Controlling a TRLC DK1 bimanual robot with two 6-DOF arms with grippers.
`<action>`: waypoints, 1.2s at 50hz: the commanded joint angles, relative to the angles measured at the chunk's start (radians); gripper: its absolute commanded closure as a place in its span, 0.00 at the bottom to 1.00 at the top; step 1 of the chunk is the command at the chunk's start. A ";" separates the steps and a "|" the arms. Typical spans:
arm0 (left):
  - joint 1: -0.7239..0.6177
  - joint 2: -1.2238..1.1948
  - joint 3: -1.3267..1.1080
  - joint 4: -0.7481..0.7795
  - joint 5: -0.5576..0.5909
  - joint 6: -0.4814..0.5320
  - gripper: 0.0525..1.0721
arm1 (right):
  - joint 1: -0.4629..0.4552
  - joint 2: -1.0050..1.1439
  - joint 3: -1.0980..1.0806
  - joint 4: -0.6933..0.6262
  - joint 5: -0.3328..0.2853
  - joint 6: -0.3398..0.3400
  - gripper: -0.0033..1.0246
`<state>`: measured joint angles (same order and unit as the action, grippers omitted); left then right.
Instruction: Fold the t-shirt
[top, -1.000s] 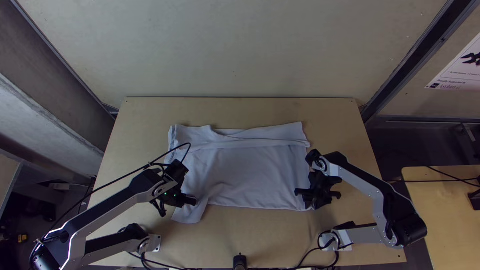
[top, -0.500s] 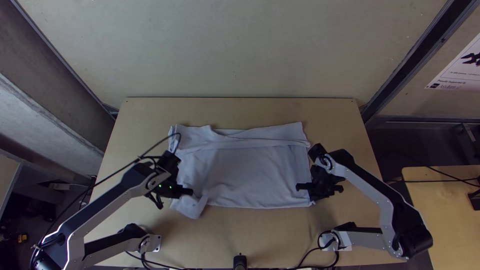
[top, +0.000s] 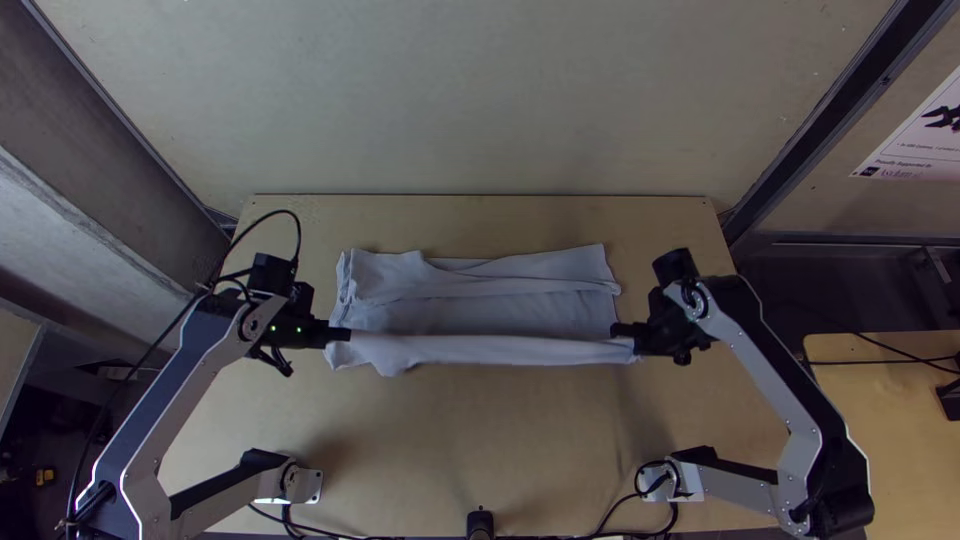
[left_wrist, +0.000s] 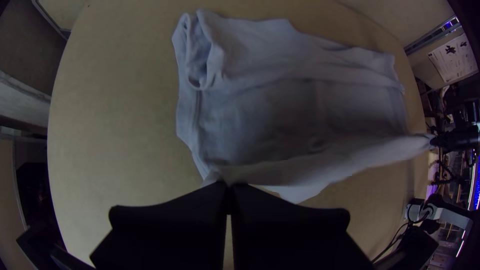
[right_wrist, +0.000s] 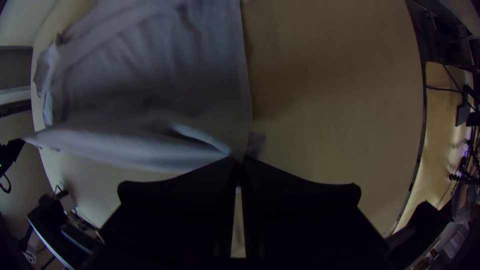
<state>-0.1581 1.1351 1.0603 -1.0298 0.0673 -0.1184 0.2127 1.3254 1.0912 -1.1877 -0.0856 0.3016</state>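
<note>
Surface: light wooden table (top: 480, 440), t-shirt (top: 470, 315) across its middle.
Left gripper (top: 338, 334): fingers clenched on near-edge corner.
Right gripper (top: 630, 337): fingers pinching opposite corner.
Purpose: edge held taut between them, presumably to fold evenly.

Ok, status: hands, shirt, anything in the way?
Left hand, right hand shut on the t-shirt, one near corner each. Near edge raised between them, far part on the table. Black cable off the cloth.
</note>
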 joint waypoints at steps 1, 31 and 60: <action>0.015 0.049 0.072 -0.010 0.003 0.045 0.97 | -0.021 0.047 0.073 0.020 0.021 0.005 0.97; 0.020 0.391 0.377 0.105 0.003 0.149 0.97 | -0.059 0.445 0.472 0.105 0.030 0.005 0.97; 0.046 0.723 0.515 0.241 0.003 0.201 0.97 | -0.061 0.749 0.693 0.165 0.030 0.005 0.93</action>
<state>-0.1291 1.7908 1.5417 -0.8116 0.0673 0.0624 0.1612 2.0171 1.7618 -1.0573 -0.0666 0.3016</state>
